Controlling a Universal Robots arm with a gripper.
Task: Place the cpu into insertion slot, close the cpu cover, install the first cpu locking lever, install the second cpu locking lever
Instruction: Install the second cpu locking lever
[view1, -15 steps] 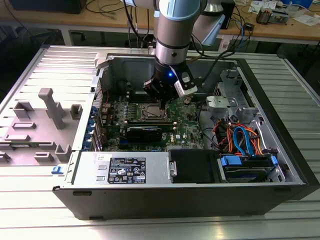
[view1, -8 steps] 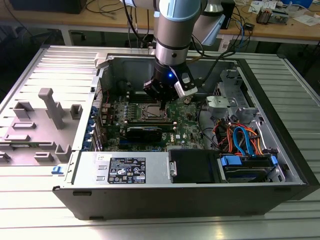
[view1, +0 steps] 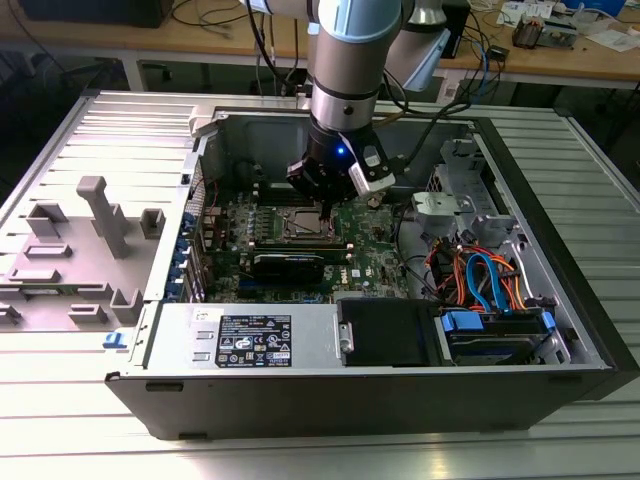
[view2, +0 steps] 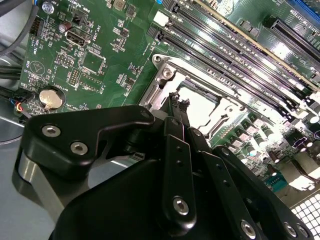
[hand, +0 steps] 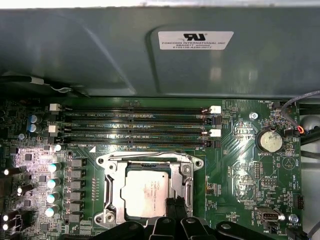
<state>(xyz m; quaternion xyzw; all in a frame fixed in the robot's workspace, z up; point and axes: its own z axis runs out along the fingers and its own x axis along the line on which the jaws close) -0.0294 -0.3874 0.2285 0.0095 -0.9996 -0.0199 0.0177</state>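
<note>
My black multi-link claw (view2: 181, 107) hangs inside the open grey metal computer case (view1: 120, 150), its fingertips drawn together into a narrow clenched tip just above one edge of the socket; nothing is visibly pinched between them. In the first wrist view the same claw (hand: 172, 207) enters at 6 o'clock of the socket.

The cpu, a small flat square chip with a silvery-grey metal top (hand: 146, 192), already lies seated in its insertion slot on the green motherboard (hand: 240, 165). The cpu cover, a thin silver-grey metal frame plate with a square window (hand: 116, 172), appears to lie down around the chip, so that the chip shows through the window. Whether either locking lever is latched, I cannot tell.

The step in hand is, in my judgement, the closing and locking of the socket. To do it well I should press with the tip on the metal frame or a lever only, never on the chip top, keep the motion straight and slow, and steer clear of the black memory slots (hand: 132, 127) lying at 12 o'clock of the socket.

Contents of the case, in the exterior view: the motherboard at centre; a black box-shaped component (view1: 385, 330) at 5 o'clock of the socket; a bundle of orange and blue cables (view1: 485, 275) at 3 o'clock; a row of grey moulded holders (view1: 95, 225) on the surface at 9 o'clock, outside the case wall.
</note>
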